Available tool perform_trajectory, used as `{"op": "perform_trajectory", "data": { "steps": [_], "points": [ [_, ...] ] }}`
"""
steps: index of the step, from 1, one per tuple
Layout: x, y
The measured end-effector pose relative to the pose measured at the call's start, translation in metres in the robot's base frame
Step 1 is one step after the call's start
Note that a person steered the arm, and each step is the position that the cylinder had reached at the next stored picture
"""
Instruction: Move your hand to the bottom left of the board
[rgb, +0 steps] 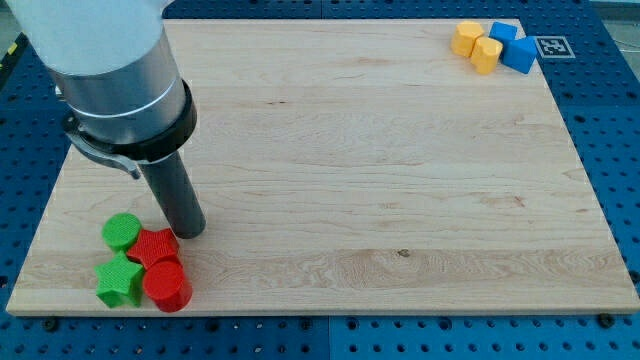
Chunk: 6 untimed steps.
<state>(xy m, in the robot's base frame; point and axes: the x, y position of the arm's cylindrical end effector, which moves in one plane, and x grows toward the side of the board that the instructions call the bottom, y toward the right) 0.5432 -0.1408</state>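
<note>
- Standing over the wooden board (340, 150), the arm's grey body fills the view's top left corner, and its dark rod reaches down to the wood.
- My tip (190, 233) rests on the board near its bottom left corner, just above and to the view's right of a red block (155, 246), touching it or very nearly; I cannot tell which.
- No hand with jaws is fitted, so nothing opens, closes or is held; the rod only presses down on the wood.
- Four blocks crowd that corner: a green cylinder (121, 231) to the view's left of the tip, the red block below the tip, a green star-shaped block (119, 281) lower still, and a red cylinder (167, 287) beside the star.
- The star and the red cylinder sit close to the board's bottom edge, with only a thin strip of wood under them.
- Far from the tip, at the board's top right corner, two yellow blocks (476, 46) and two blue blocks (512, 46) huddle together, next to a black-and-white marker (553, 46) at the edge.
- From the tip toward the view's right, the wood runs bare all the way to the right edge.
- Around the board, the blue pegboard table (610, 150) shows on every side.
</note>
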Motion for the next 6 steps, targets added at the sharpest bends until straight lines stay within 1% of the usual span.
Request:
{"op": "perform_trajectory", "data": {
  "steps": [1,2,3,4,5,6],
  "points": [
    [-0.034,-0.002],
    [-0.053,-0.041],
    [-0.039,-0.092],
    [0.003,-0.122],
    [0.061,-0.120],
    [0.075,-0.110]
  ]
}}
